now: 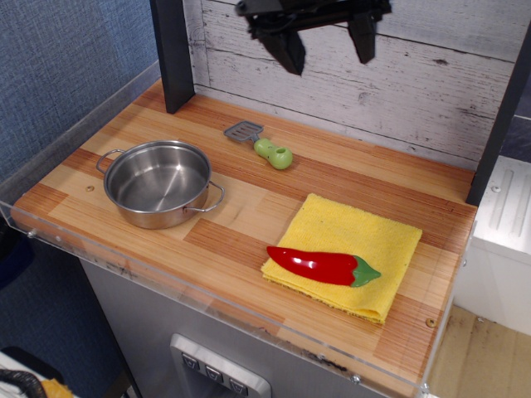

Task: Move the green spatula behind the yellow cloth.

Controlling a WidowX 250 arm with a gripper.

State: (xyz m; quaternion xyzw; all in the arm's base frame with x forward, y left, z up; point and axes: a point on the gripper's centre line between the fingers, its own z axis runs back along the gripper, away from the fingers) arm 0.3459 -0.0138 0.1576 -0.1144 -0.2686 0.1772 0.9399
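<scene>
The green spatula [264,144] lies flat on the wooden counter near the back wall, its grey slotted blade to the upper left and its light-green handle to the lower right. The yellow cloth [348,249] lies folded at the front right with a red chili pepper [322,265] on it. My gripper [325,48] hangs high at the top of the view, above and to the right of the spatula. It is open and empty, with its two black fingers spread wide.
A steel pot [159,182] stands at the left of the counter [249,215]. A black post [172,54] rises at the back left, another at the right edge. A clear lip runs along the counter's front and left sides.
</scene>
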